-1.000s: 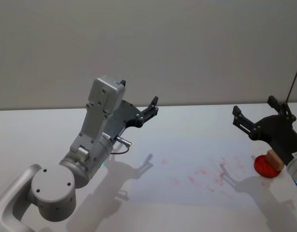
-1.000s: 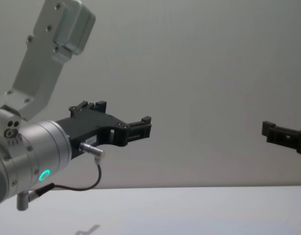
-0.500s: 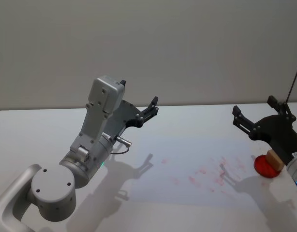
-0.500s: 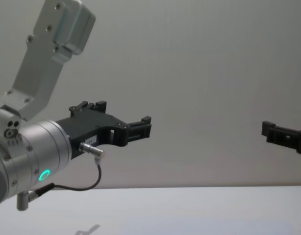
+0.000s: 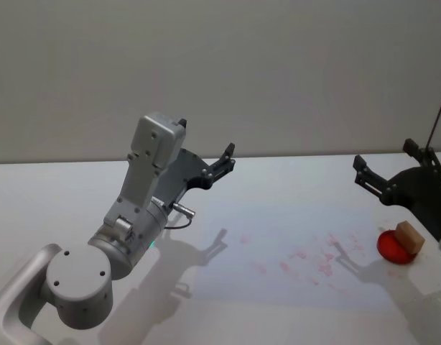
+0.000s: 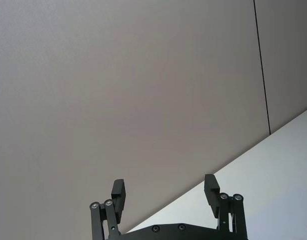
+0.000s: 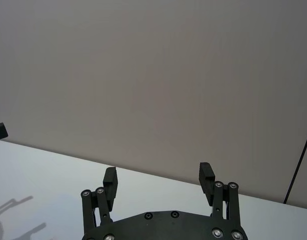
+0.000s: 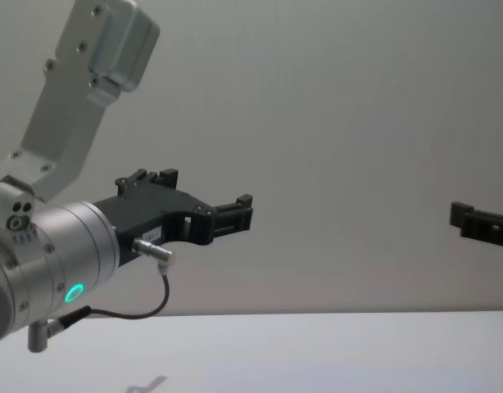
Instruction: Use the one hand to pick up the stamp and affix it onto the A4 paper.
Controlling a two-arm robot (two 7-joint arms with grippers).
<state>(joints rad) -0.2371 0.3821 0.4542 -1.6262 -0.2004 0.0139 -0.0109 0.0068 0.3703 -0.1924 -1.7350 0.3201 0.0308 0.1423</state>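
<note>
Right tool (image 5: 385, 155): wrist cut off by head view's right edge; in chest view one finger inside frame, rest past edge. Stamp (image 5: 409, 236) hides part of red pad (image 5: 390, 248) under it.

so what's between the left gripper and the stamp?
Head view: the A4 paper, dotted with red marks, lies on the table between left gripper and stamp.

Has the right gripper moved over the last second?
Yes. The right gripper has shifted rightward, judged against the stamp, which now sits clear of it.
</note>
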